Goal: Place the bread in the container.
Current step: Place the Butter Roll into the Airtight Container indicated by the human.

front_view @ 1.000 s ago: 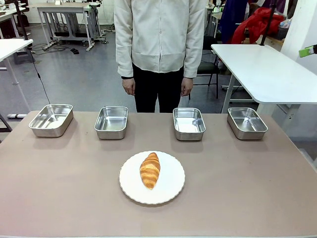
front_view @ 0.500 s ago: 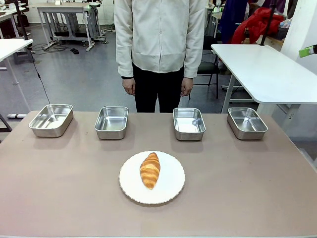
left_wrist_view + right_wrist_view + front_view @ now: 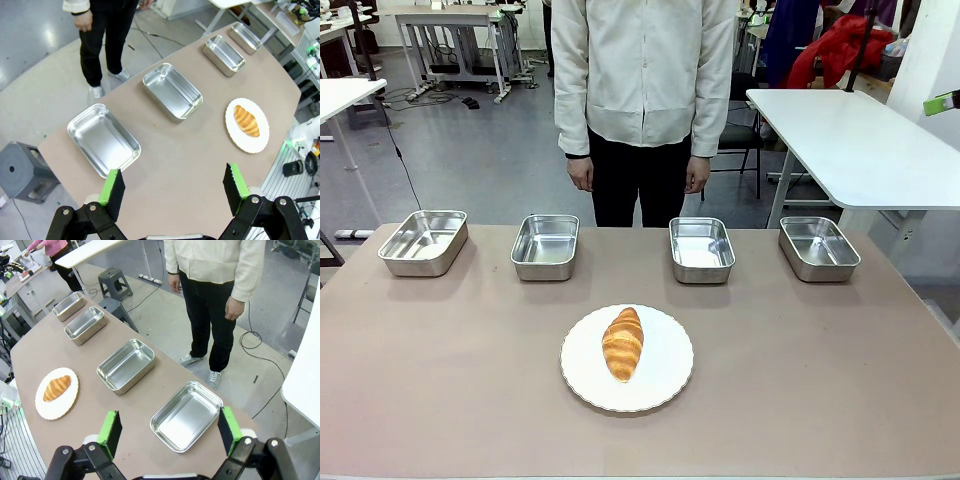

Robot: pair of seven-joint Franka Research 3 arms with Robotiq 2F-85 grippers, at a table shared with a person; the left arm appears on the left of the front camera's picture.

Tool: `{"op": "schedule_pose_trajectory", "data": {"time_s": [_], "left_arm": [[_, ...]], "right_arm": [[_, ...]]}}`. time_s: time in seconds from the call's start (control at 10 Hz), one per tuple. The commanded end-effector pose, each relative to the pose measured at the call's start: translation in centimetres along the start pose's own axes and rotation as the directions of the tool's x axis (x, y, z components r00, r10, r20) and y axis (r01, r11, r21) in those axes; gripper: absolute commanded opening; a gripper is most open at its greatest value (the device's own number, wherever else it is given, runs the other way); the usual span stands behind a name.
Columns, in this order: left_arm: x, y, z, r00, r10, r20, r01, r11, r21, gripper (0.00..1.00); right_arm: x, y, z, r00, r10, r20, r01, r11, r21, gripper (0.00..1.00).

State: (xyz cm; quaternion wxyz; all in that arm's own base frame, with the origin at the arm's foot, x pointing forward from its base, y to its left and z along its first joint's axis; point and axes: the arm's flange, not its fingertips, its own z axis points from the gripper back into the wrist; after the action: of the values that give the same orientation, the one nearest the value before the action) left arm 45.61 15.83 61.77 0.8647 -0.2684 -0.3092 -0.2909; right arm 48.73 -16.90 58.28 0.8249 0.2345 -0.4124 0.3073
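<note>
The bread, a golden-brown croissant, lies on a round white plate at the table's near middle. Several alike steel containers stand in a row along the far edge; the two nearest the middle are one container and another. My left gripper hangs open high above the table's left end, over a container, with the bread far off. My right gripper is open high above the right end, over a container, the bread distant. Both hold nothing.
A person stands at the far side behind the middle, hands hanging at the sides. A white table stands beyond the right corner and a grey stool near the left end. Bare tabletop surrounds the plate.
</note>
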Motion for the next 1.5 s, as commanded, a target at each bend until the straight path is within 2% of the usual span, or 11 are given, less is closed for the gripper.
{"op": "schedule_pose_trajectory", "data": {"time_s": [0.0,1.4], "left_arm": [[0.05,-0.14,0.04,1.0,-0.004,0.02,0.004,1.0,-0.009,1.0],[0.05,-0.14,0.04,1.0,-0.004,0.02,0.004,1.0,-0.009,1.0]], "right_arm": [[0.14,0.19,0.06,1.0,0.004,0.005,-0.004,1.0,0.005,1.0],[0.14,0.19,0.06,1.0,0.004,0.005,-0.004,1.0,0.005,1.0]]}}
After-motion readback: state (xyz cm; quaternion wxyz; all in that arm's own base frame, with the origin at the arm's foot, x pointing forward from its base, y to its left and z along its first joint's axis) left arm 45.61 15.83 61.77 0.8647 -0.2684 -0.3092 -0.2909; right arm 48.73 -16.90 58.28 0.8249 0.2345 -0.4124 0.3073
